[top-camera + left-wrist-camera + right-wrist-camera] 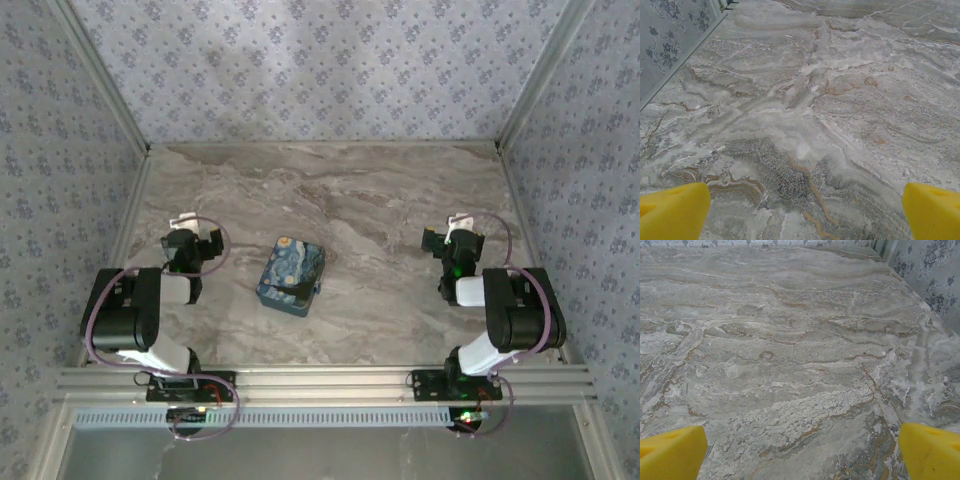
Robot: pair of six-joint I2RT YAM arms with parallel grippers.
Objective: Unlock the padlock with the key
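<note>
The padlock and the key are out of view. My left gripper (196, 243) rests low over the marble table at the left and stands open. In the left wrist view its yellow fingertips (675, 212) sit far apart, and the left gripper (805, 212) has bare marble between them. At the right my right gripper (452, 240) is also open. The right wrist view shows yellow fingertips (930, 450) spread wide, with nothing between the fingers of the right gripper (802, 452).
A closed blue tin (291, 275) with a swirling night-sky picture lies on the marble table (350, 190) between the two arms, nearer the left one. Patterned walls with metal frames enclose the table on three sides.
</note>
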